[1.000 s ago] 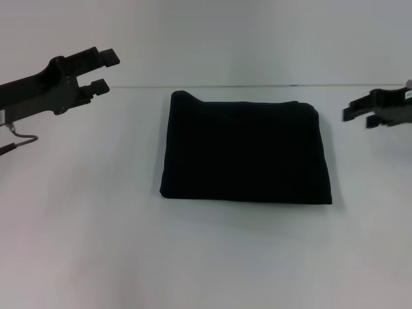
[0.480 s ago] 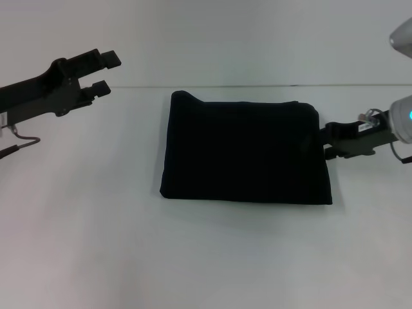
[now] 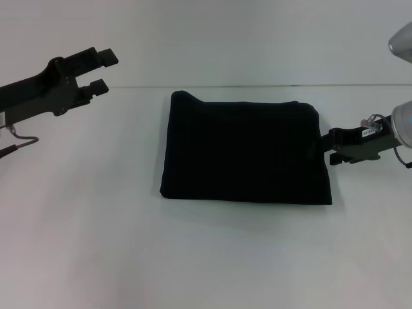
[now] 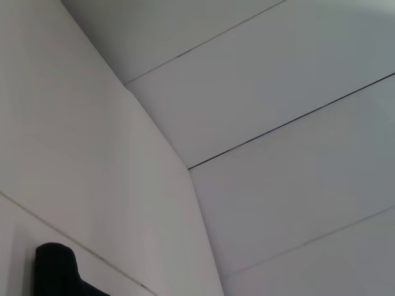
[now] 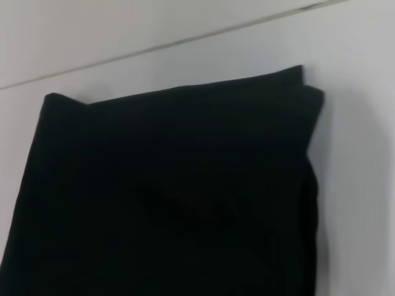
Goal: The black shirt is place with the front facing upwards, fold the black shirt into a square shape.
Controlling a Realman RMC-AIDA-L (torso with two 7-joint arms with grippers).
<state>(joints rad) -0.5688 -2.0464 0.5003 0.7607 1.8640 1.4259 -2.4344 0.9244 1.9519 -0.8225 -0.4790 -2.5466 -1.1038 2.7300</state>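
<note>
The black shirt (image 3: 244, 151) already lies folded square mid-table; the left gripper (image 3: 102, 69) hovers spread, the right gripper is partly open.

A plain white table (image 3: 206, 257) carries the black shirt (image 3: 244, 151), folded into a flat near-square

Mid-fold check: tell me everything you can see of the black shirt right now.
The black shirt lies flat on the white table as a plain, dark, soft-looking, roughly square bundle, with no lettering or label showing. Layered edges show along its right side. The right gripper is at that edge; contact is unclear. The left gripper is held well clear.
</note>
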